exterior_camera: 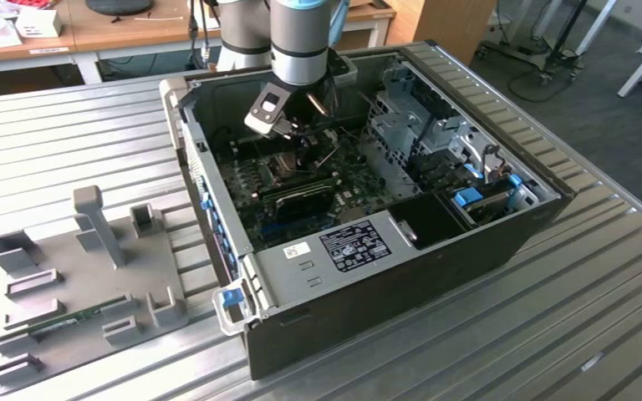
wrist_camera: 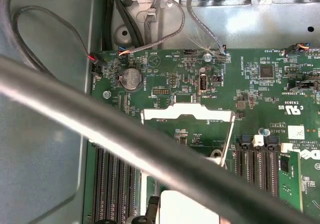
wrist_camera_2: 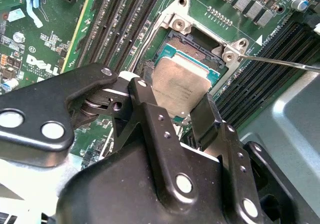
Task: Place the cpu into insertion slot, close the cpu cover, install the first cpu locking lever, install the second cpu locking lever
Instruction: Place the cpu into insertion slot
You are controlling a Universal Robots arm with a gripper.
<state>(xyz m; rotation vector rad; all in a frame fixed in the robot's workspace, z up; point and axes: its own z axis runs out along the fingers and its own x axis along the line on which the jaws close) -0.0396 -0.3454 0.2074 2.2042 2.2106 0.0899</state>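
In the second wrist view my gripper (wrist_camera_2: 175, 93) is shut on the cpu (wrist_camera_2: 182, 83), a silvery-tan square pinched between two black fingers (wrist_camera_2: 205, 114). The chip sits over the near part of the insertion slot (wrist_camera_2: 192, 46), whose dark contact field and silver rim still show beyond it. Whether the chip rests in the slot I cannot tell. The cpu cover (wrist_camera: 187, 113) stands open in the first wrist view, with the pale cpu (wrist_camera: 187, 209) below it. A thin locking lever (wrist_camera_2: 280, 62) sticks out beside the slot. In the exterior view the gripper (exterior_camera: 298, 138) reaches down into the computer case (exterior_camera: 544, 200).
Long black memory slots (wrist_camera_2: 125, 18) flank the socket on the green board. A blurred grey cable (wrist_camera: 125, 144) crosses the first wrist view. Drive cages (exterior_camera: 421, 134) fill the case at the exterior view's right. A grey fixture plate (exterior_camera: 87, 276) lies on the slatted table.
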